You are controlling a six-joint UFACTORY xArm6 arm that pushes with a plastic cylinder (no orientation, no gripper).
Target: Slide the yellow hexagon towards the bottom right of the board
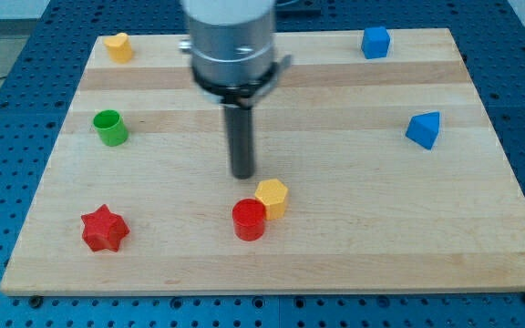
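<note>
Wooden board [354, 228], my tip [243, 175] just above-left of yellow hexagon [272, 197]

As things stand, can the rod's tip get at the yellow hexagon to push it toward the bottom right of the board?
Probably yes. My tip sits just above and to the view's left of the yellow hexagon, with bare board between them. The red cylinder touches the hexagon's lower left, away from the push path.

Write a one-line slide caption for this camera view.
My tip sits just above-left of the yellow hexagon, which touches the red cylinder.
</note>
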